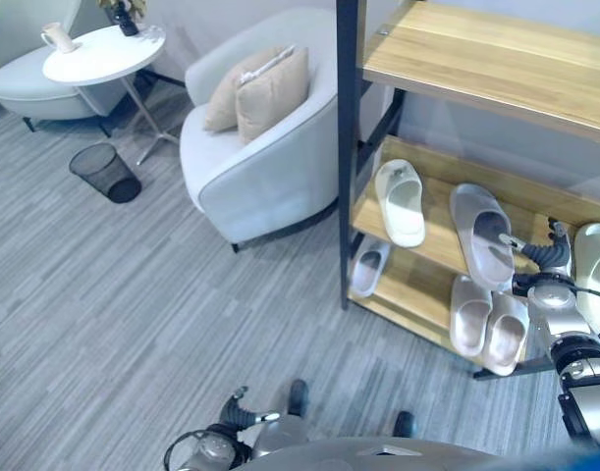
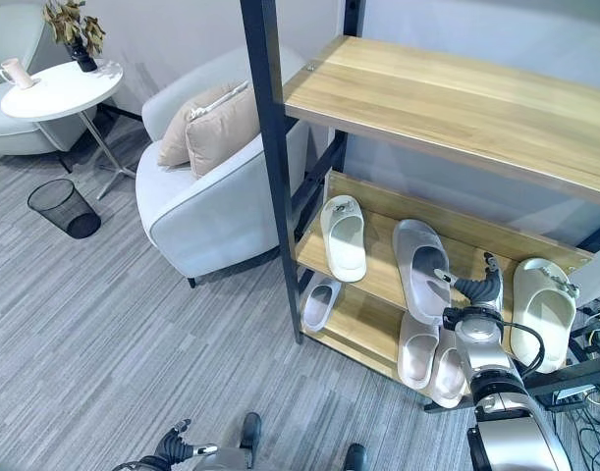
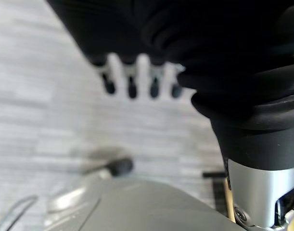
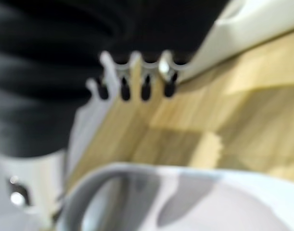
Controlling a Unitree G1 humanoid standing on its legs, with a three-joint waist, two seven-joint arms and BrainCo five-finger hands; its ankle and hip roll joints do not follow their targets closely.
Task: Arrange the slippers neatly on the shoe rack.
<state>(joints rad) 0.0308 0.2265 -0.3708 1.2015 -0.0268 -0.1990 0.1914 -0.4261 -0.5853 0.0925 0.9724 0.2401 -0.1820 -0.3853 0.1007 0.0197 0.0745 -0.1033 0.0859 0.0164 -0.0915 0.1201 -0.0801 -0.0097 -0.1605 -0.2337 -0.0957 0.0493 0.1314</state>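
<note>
The shoe rack has wooden shelves in a dark frame. Its middle shelf holds a white slipper, a lilac-grey slipper and a cream slipper at the far right. Below lie a small grey slipper and a pale pink pair. My right hand is raised at the middle shelf between the lilac-grey and cream slippers, its fingers straight over the wood, the thumb close beside the lilac-grey slipper. My left hand hangs low over the carpet, fingers straight, holding nothing.
A light armchair with two beige cushions stands close to the rack's left post. Farther left are a black wire bin and a round white side table with a cup. The top shelf is bare wood.
</note>
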